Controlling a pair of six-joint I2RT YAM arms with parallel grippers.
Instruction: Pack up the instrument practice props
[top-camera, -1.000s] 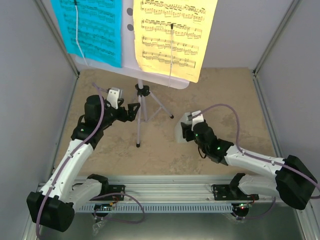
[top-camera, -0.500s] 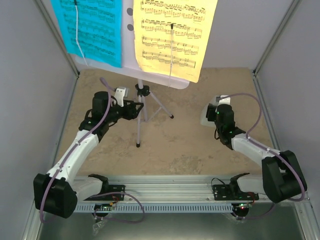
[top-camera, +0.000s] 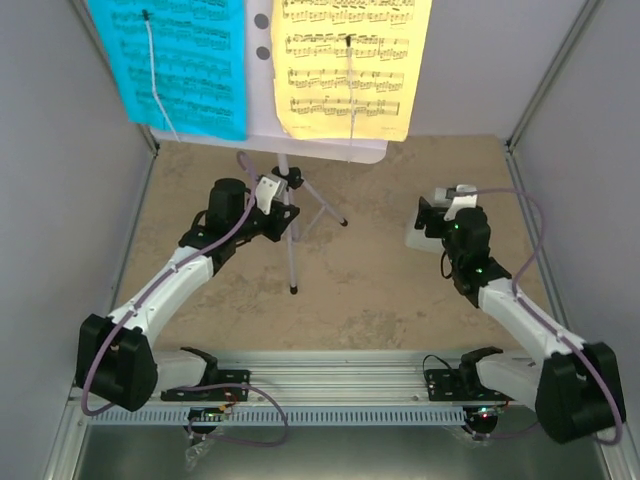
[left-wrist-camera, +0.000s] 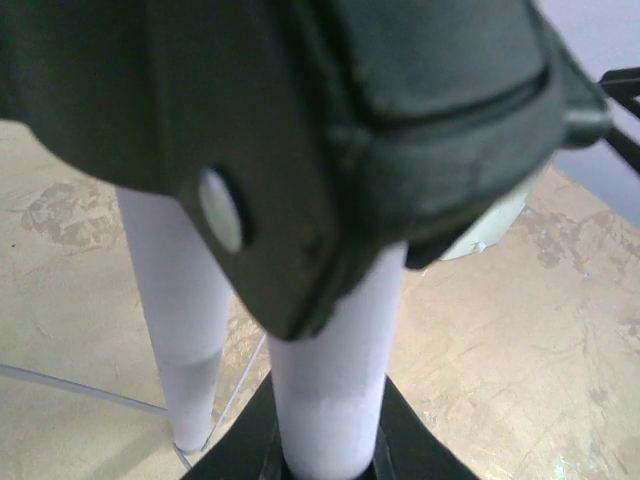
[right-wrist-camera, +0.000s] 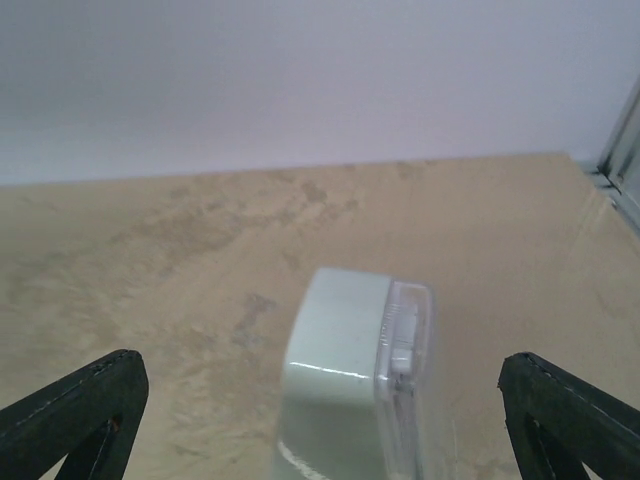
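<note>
Your right gripper (right-wrist-camera: 318, 360) is the one to watch. Its jaws stand wide, one fingertip at each lower corner of the wrist view, and the metronome (right-wrist-camera: 345, 370) sits upright on the table (top-camera: 360, 300) straight ahead of them, almost centred in the gap and a shade to the right. It touches neither finger. Its long axis runs up and down, so your jaws cross it at right angles, and the grip should need only a short push forward and down before closing. Judge the depth from the top view, since the wrist view flattens it: there the metronome lies just beyond the fingers, at the right side of the table, well apart from the stand (top-camera: 262, 50).

Your left gripper (top-camera: 284, 215) cannot help, as it is busy at the stand. Its jaws are drawn narrow around a white tube (left-wrist-camera: 330, 400) of the tripod, and it looks clamped; whether that tube is the centre pole or a leg, I cannot tell. The tube runs roughly upright, across the jaws. The cyan sheet (top-camera: 170, 60) and yellow sheet (top-camera: 350, 60) both hang on the stand's desk, so the metronome belongs to your right arm, which is by far the nearer
</note>
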